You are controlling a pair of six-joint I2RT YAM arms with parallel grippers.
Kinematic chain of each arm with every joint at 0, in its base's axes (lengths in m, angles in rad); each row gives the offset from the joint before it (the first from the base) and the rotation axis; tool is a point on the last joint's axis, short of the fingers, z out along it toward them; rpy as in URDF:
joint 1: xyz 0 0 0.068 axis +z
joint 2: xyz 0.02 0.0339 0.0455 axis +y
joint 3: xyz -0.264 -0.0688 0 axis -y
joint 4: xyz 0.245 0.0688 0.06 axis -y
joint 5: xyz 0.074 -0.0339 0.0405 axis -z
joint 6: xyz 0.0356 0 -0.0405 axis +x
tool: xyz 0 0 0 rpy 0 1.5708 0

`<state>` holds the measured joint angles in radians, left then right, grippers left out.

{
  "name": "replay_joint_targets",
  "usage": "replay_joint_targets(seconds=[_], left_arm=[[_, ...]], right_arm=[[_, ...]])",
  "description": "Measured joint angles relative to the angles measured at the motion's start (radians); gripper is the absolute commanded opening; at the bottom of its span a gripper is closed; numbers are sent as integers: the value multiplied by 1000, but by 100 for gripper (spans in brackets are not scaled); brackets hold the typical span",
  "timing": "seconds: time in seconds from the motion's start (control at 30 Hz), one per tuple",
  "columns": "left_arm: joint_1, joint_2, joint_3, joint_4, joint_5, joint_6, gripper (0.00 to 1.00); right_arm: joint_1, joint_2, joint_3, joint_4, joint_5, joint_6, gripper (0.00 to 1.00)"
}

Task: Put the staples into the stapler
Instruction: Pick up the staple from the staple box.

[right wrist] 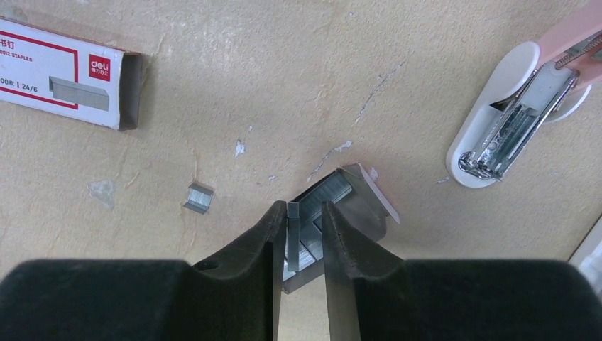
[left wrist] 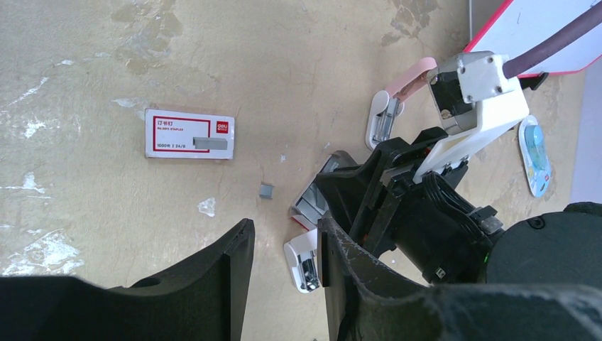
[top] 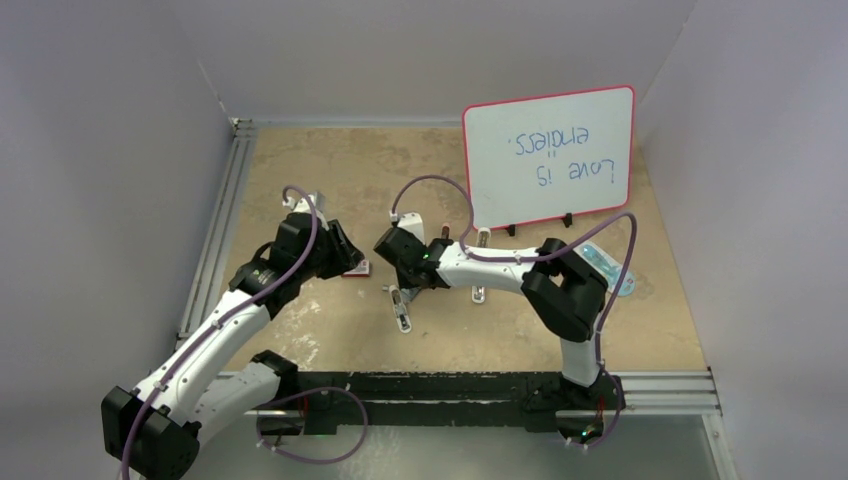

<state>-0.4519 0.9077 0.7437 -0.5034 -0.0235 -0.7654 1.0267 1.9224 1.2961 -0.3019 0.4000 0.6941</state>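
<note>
- Right gripper (right wrist: 304, 213): lowered into the grey tray (right wrist: 370, 193), jaws drawn narrow on either side of one strip of the staples (right wrist: 332, 192). Whether the pads already bear on the strip cannot be told from the wrist view.
- The staples: stacked in the tray on the table (right wrist: 440, 234), between the red-and-white box (right wrist: 64, 71) and the stapler (right wrist: 515, 124). A small broken-off clip (right wrist: 199, 198) lies loose beside the tray.
- The stapler: lying opened out, pink lid swung back and metal channel facing up. In my judgement it is set so that a strip can drop straight in, and it sits near the tray to keep the carry short.
- Left gripper (left wrist: 284, 234): jaws apart, holding nothing, hovering over the table close beside the right gripper (probably in reserve to steady the stapler).
- The box: an empty sleeve, close to the work, its open end towards the tray.
</note>
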Motion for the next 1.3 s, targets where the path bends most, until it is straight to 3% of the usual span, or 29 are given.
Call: replay_joint_targets(seconds=[0.73,1.17,1.3], left_arm=[[0,0,0,0,0,0,38],[0,3,-4,0,0,0,38],[0,3,-5,0,0,0,38]], right_arm=[[0,-34,-12,-8,-26,21,29],[1,-50,-59,-10,-55,29,23],[1,-57,-65,-10,-60,33,27]])
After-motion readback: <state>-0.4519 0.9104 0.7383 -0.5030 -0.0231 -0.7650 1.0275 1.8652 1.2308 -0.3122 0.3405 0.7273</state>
